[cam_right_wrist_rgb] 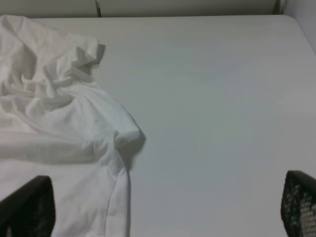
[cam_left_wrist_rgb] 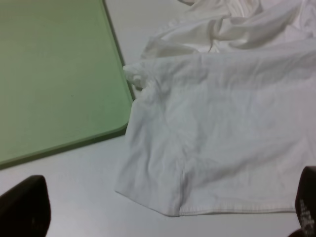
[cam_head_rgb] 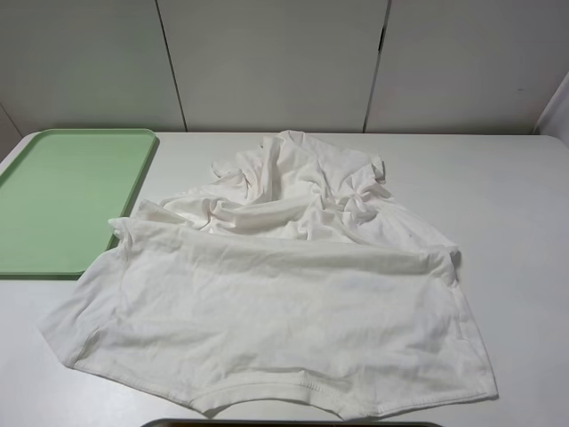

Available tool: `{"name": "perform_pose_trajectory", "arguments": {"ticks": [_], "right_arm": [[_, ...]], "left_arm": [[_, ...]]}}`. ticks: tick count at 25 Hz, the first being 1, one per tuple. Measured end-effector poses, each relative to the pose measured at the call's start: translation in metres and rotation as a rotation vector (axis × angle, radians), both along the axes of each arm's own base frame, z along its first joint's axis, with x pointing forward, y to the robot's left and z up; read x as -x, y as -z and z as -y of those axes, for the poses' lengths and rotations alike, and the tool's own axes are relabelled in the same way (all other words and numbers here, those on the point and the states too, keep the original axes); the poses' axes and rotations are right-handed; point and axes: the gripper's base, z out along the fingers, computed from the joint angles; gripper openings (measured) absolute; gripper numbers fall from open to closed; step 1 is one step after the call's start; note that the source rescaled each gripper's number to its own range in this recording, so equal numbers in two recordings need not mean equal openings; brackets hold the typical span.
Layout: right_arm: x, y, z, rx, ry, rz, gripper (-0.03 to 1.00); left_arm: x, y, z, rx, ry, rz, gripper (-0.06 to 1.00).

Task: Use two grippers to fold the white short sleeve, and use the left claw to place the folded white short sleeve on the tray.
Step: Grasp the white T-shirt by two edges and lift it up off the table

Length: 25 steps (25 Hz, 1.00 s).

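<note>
The white short sleeve point(cam_head_rgb: 276, 302) lies crumpled on the white table, its hem toward the front edge and its upper part bunched toward the back. The light green tray point(cam_head_rgb: 62, 200) sits at the left, the shirt's left corner just overlapping its rim. No arm shows in the exterior high view. In the left wrist view the left gripper point(cam_left_wrist_rgb: 163, 217) hangs open above the shirt's point(cam_left_wrist_rgb: 217, 128) left hem corner beside the tray point(cam_left_wrist_rgb: 54, 74). My right gripper point(cam_right_wrist_rgb: 163, 212) is open over the shirt's point(cam_right_wrist_rgb: 59, 128) right edge, nothing between its fingers.
White cabinet panels point(cam_head_rgb: 276, 62) stand behind the table. A dark edge point(cam_head_rgb: 293, 423) shows at the very front of the table. Bare tabletop point(cam_head_rgb: 507, 205) lies to the right of the shirt.
</note>
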Motion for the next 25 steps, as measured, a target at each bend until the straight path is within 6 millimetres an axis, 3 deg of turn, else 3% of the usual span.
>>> {"name": "perform_pose_trajectory", "arguments": {"ticks": [25], "right_arm": [[0.0, 0.0, 0.0, 0.0, 0.0, 0.0, 1.0]], "left_arm": [[0.0, 0.0, 0.0, 0.0, 0.0, 0.0, 1.0]]}}
